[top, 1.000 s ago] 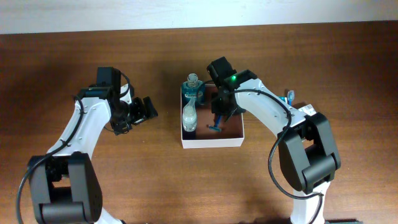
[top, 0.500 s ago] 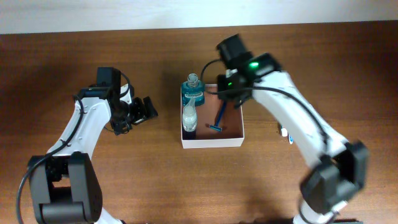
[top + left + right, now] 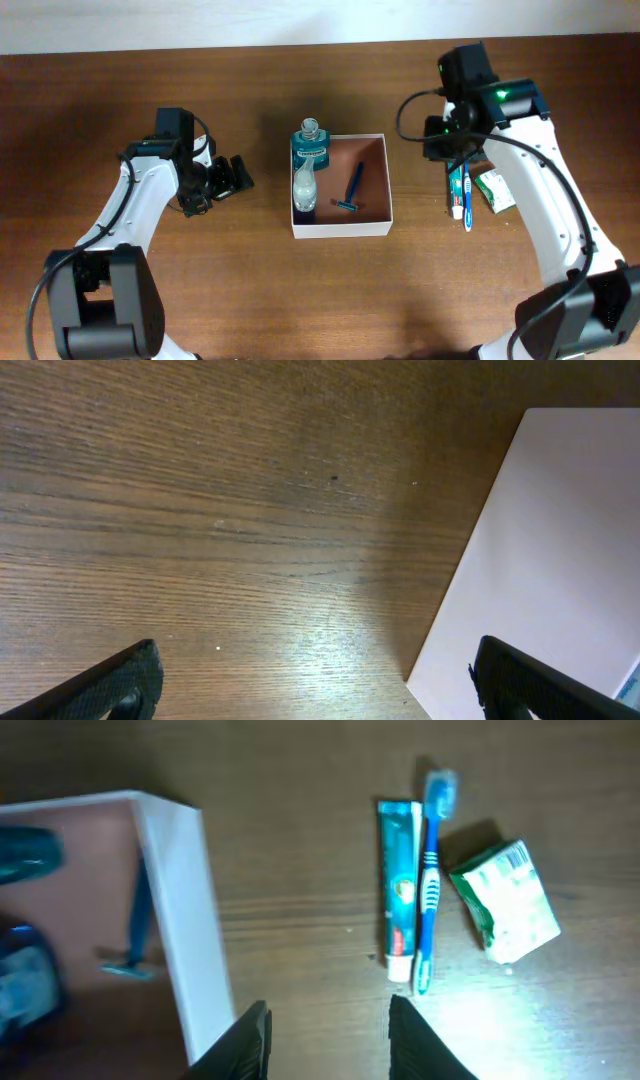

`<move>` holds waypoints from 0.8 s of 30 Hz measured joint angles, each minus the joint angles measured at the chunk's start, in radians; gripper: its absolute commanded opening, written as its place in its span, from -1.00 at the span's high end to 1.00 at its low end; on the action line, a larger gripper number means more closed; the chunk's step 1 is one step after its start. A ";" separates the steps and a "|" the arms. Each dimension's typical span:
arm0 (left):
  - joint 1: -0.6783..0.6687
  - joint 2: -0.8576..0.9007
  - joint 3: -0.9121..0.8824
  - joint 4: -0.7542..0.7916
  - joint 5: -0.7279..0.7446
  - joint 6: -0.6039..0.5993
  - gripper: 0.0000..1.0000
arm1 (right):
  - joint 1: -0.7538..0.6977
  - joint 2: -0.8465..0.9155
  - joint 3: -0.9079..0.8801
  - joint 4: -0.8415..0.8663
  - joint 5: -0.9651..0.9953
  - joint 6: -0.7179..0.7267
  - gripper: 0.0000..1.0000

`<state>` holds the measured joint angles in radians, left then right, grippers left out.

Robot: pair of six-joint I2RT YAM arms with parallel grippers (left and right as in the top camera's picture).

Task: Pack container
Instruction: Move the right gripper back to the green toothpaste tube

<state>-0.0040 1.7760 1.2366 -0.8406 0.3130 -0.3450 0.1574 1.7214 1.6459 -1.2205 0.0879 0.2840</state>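
Note:
The container (image 3: 340, 228), a shallow white box with a reddish-brown inside, sits mid-table. In it lie a blue mouthwash bottle (image 3: 311, 148), a small clear bottle (image 3: 304, 190) and a blue razor (image 3: 352, 188). My right gripper (image 3: 437, 143) hovers over bare wood between the box and a toothpaste tube (image 3: 456, 188), open and empty. In the right wrist view the right gripper (image 3: 330, 1045) hangs between the container wall (image 3: 185, 900) and the toothpaste (image 3: 400, 890); the razor (image 3: 135, 935) shows inside. My left gripper (image 3: 232, 177) stands wide open left of the box, and the left gripper (image 3: 320, 685) points down at bare wood.
A blue toothbrush (image 3: 467, 200) lies beside the toothpaste, with a small green-and-white packet (image 3: 495, 190) just right of them. The right wrist view shows the toothbrush (image 3: 430, 880) and packet (image 3: 505, 900) on the wood.
My right gripper has pulled out of the box and swung right, over the table by the toothpaste. The razor stays lying in the box. The left arm has not moved.

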 measured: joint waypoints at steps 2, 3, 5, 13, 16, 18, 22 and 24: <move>0.000 0.000 0.000 0.000 0.000 0.000 -0.99 | -0.027 0.000 -0.050 0.039 0.002 -0.006 0.27; 0.000 0.000 0.000 0.000 0.000 0.000 -0.99 | -0.040 0.000 -0.078 0.065 0.002 -0.008 0.27; 0.000 0.000 0.000 0.000 0.000 0.000 -0.99 | -0.062 0.000 -0.138 0.117 0.003 -0.011 0.23; 0.000 0.000 -0.001 0.000 0.000 0.000 -0.99 | -0.080 0.002 -0.385 0.359 0.003 -0.078 0.22; 0.000 0.000 -0.001 0.000 0.000 0.000 -0.99 | -0.082 0.006 -0.450 0.438 0.006 -0.089 0.23; 0.000 0.000 -0.001 0.000 0.000 0.000 -0.99 | -0.089 0.012 -0.486 0.475 0.006 -0.097 0.22; 0.000 0.000 -0.001 0.000 0.000 0.000 -0.99 | -0.120 0.015 -0.533 0.510 0.007 -0.102 0.20; 0.000 0.000 -0.001 0.000 0.000 0.000 -0.99 | -0.140 0.017 -0.539 0.512 0.009 -0.103 0.08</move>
<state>-0.0040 1.7760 1.2358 -0.8410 0.3130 -0.3450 0.0174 1.7382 1.1065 -0.7090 0.0971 0.1814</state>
